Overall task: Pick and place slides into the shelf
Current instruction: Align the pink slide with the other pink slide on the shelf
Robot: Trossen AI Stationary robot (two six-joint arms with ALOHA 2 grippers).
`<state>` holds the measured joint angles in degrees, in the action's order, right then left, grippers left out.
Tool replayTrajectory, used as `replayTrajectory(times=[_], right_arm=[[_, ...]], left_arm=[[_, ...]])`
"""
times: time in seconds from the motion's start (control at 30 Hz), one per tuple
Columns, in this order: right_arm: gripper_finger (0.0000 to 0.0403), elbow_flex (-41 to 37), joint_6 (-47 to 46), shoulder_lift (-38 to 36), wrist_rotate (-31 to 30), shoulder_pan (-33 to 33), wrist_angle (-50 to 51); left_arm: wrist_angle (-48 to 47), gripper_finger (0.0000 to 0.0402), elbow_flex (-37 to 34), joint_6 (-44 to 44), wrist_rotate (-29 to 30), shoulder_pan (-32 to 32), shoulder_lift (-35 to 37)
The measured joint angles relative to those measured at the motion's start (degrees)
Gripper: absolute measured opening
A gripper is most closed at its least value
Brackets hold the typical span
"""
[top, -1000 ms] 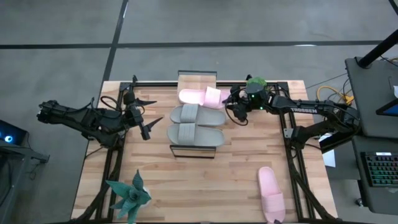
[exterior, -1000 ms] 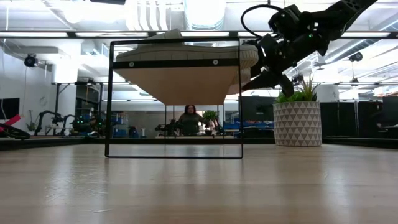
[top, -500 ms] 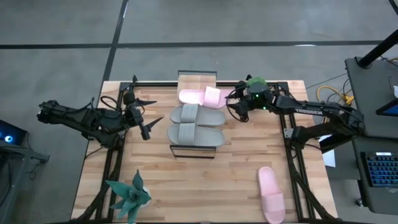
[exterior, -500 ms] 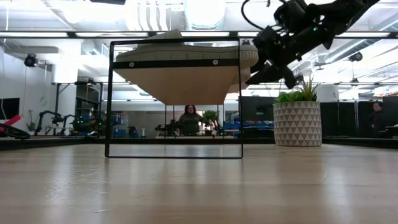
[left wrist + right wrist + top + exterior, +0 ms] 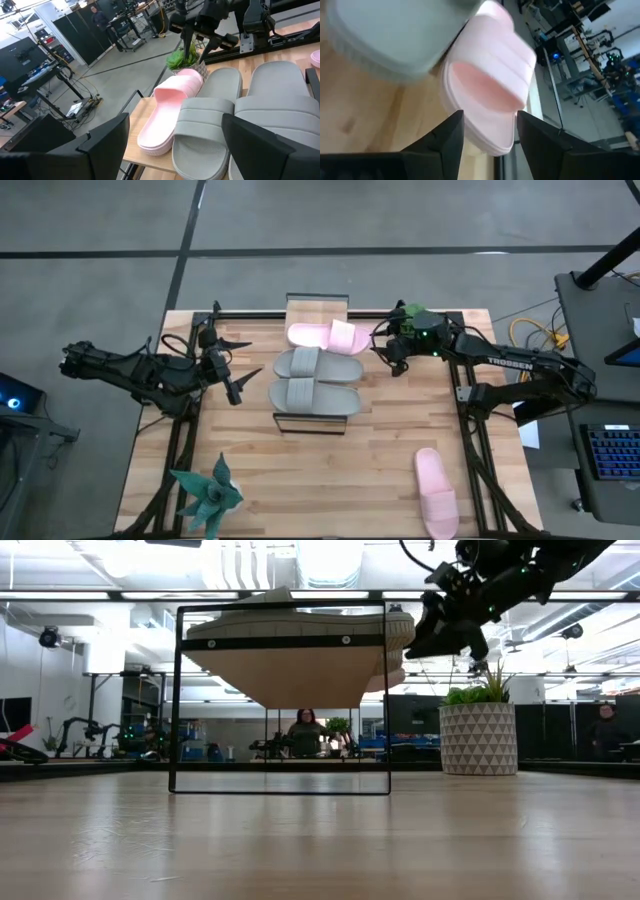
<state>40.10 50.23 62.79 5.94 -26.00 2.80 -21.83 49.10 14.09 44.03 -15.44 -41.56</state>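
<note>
From above, the shelf (image 5: 317, 306) stands in the middle of the table (image 5: 330, 470), toward its far edge. Three slides lie side by side on its wood top: a pink slide (image 5: 325, 335) at the far end, then a grey slide (image 5: 316, 363), then a second grey slide (image 5: 314, 395). Another pink slide (image 5: 436, 491) lies alone on the table near the front right corner, well apart from the shelf. The right gripper (image 5: 383, 352) is just beside the strap end of the pink slide on the shelf and does not touch it. The left gripper (image 5: 245, 376) waits to the left of the shelf with its fingers spread and empty. A green plant (image 5: 207, 493) stands at the front left corner.

In the low view, the shelf (image 5: 280, 640) shows as a black frame with the slides on top. The right gripper (image 5: 440, 642) hangs beside its upper right corner, higher than a patterned plant pot (image 5: 478, 738). A person (image 5: 305, 730) is far behind in the room.

In the left wrist view, the pink slide (image 5: 172, 107) and both grey slides (image 5: 207, 127) lie close together on the shelf.

In the right wrist view, the two fingers (image 5: 451, 137) are apart and hold nothing; the pink slide (image 5: 490, 100) lies just beyond them.
</note>
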Motion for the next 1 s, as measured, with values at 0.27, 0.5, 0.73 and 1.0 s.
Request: replayTrajectory(times=[0.27, 0.5, 0.73, 1.0], right_arm=[[0.0173, 0.0, -12.32, -5.33, 0.25, 5.24, -2.73], [0.0173, -0.01, -15.87, -9.49, 4.72, 15.64, -3.46], [0.0173, 0.43, -23.5, -11.17, 10.45, 32.67, -7.89], [0.016, 7.19, -27.73, -7.02, -24.19, 56.67, -7.78]], left_arm=[[1.8, 0.0299, 0.0, -0.18, -0.01, -0.01, -1.15], [7.41, 0.0299, 0.02, 0.03, 0.0, -0.01, -3.4], [7.42, 0.0299, 0.02, -0.26, -0.02, -0.01, -5.83], [7.69, 0.0299, 0.02, -0.2, -0.04, -0.02, -7.73]])
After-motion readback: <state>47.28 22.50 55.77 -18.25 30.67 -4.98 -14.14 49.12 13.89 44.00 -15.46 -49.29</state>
